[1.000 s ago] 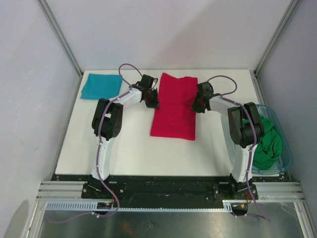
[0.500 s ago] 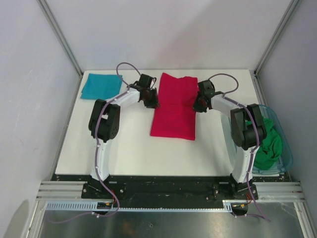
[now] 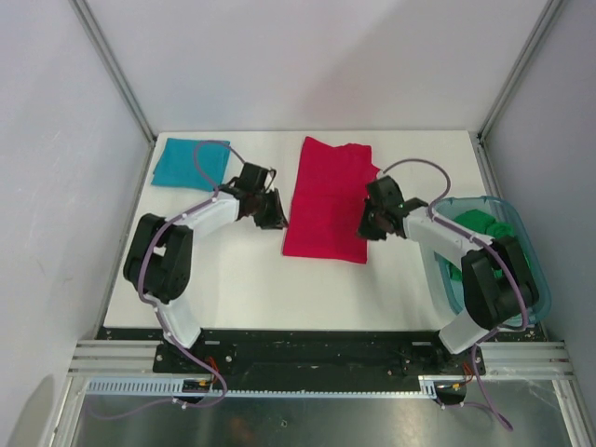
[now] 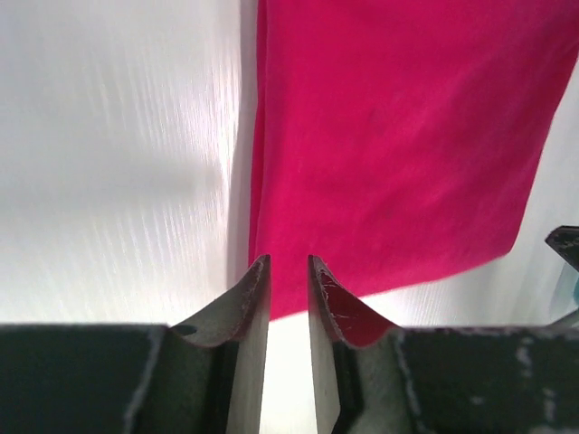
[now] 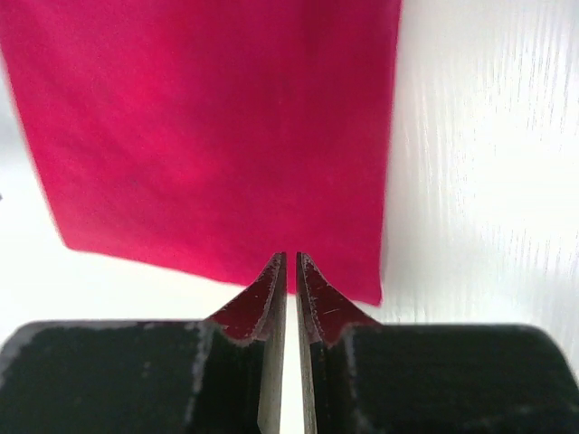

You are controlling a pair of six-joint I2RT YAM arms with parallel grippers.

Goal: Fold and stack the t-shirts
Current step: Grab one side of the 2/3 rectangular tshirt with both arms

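A folded teal shirt (image 3: 191,162) lies at the table's (image 3: 233,279) far left corner. The left gripper (image 4: 289,260), fingers a narrow gap apart and empty, sits just beside the left edge of the red shirt (image 3: 328,200). That shirt lies flat mid-table, its long axis running near to far. The right gripper (image 5: 291,258), all but closed and empty, is at the shirt's right edge, close to its near corner. Both arms look equally near. Far right, a green shirt (image 3: 484,233) is bunched in a plastic tub (image 3: 540,279).

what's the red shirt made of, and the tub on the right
Red shirt: soft cloth, likely knit, matte; it creases and shows no shine. Tub: probably thin plastic, clear with a blue-green tint, smooth; the green cloth shows through its wall.
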